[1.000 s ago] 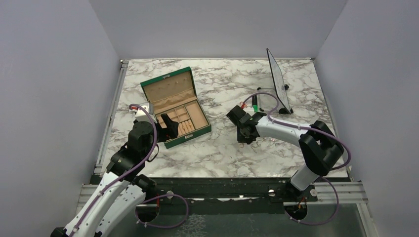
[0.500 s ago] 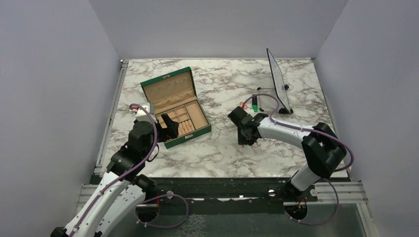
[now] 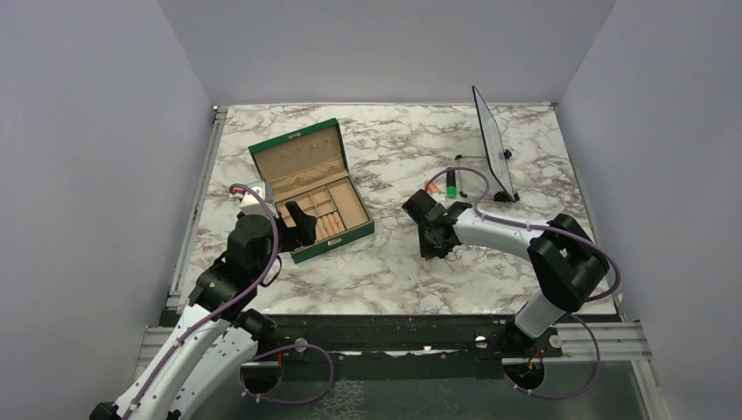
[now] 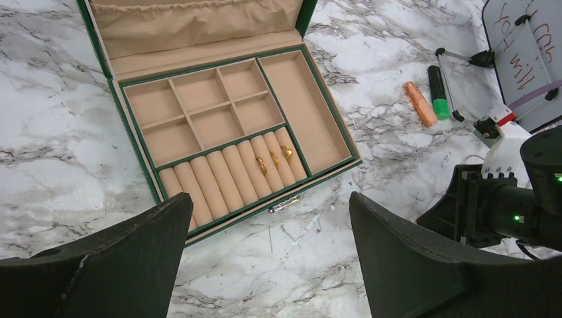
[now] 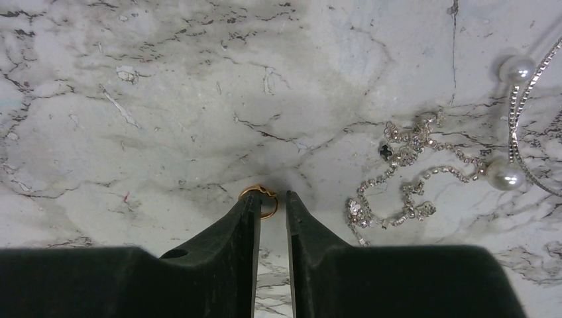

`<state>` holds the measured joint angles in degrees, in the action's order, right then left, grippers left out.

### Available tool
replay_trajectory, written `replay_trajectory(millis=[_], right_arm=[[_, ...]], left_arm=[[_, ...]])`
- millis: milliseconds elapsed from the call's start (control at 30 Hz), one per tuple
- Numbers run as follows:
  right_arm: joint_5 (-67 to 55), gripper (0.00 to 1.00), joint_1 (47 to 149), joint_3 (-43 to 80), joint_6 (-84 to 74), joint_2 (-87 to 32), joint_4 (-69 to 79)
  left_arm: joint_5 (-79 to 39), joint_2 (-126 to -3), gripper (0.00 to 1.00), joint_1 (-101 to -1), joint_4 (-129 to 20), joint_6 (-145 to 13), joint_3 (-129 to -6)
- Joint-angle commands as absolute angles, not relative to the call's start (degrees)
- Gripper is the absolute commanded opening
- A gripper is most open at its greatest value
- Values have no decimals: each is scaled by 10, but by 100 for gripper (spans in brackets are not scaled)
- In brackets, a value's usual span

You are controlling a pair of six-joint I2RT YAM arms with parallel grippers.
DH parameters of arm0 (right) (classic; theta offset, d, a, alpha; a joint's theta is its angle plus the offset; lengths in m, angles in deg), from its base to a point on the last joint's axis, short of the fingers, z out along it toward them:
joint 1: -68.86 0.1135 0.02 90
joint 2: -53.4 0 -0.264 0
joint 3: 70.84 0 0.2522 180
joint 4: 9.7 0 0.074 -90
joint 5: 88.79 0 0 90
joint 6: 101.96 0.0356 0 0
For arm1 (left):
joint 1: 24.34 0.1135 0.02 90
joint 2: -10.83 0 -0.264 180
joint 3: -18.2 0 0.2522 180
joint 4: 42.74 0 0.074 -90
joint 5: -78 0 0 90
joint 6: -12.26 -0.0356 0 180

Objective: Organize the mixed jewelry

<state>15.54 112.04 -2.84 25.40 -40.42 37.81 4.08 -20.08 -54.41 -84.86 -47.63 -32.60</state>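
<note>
My right gripper (image 5: 273, 202) is down at the marble table (image 5: 166, 99). Its jaws are only narrowly parted and clamp nothing I can see. A small gold ring (image 5: 264, 191) lies flat on the marble at the tip of the finger on the left of my wrist view, with its opening facing up. It is a thin plain hoop with a tiny knot on its far arc. The near arc is hidden behind that fingertip, so I cannot tell whether I touch it.

To its right, apart from it, sprawls a sparkling rhinestone chain (image 5: 405, 147). Its tangle runs slantwise from near-left to far-right. Two pearls (image 5: 505, 174) sit by a thin silver chain (image 5: 523, 132) that the frame edge cuts off.

My left gripper (image 4: 272, 265) hangs wide open and empty over the near edge of the open green jewelry box (image 4: 306, 109). More gold rings (image 4: 274, 158) stand in its ring rolls, lined up across them.

From above, the loose pieces under my right gripper are too small to make out.
</note>
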Motion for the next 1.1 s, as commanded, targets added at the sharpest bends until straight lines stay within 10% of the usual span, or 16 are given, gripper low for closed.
replay_trajectory(millis=[0,367,1067], right_arm=[[163,26,1113,-56,234,-415,327],[145,2,1107,-108,242,-382,268],[-53,1,1107,-251,394,-197,10]], left_arm=[[32,-197,89,-542,-831,-479,-319],[-4,-211,90,-542,-822,-481,-319],[-390,-466,77,-545,-493,-307,-245]])
